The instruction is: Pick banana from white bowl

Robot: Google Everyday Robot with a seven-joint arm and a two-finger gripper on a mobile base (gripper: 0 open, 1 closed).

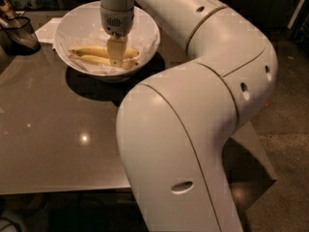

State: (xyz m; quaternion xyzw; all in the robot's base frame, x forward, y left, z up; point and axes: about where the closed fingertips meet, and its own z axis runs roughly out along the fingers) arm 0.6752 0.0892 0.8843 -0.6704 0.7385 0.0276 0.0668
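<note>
The white bowl [145, 28] stands at the back of the brown table, lined with crumpled white paper. Two bananas lie in it side by side. The farther one, the banana [89, 51], is deeper yellow. The nearer one [94, 60] is paler. My gripper [116, 58] points straight down into the bowl and sits on or between the bananas near their middle. It hides the part of them beneath it. A brown tip shows just right of the gripper.
A dark mesh basket [19, 33] stands at the table's back left, with white paper [48, 29] between it and the bowl. My big white arm [193, 129] fills the right half of the view. The table's front edge [58, 192] is near.
</note>
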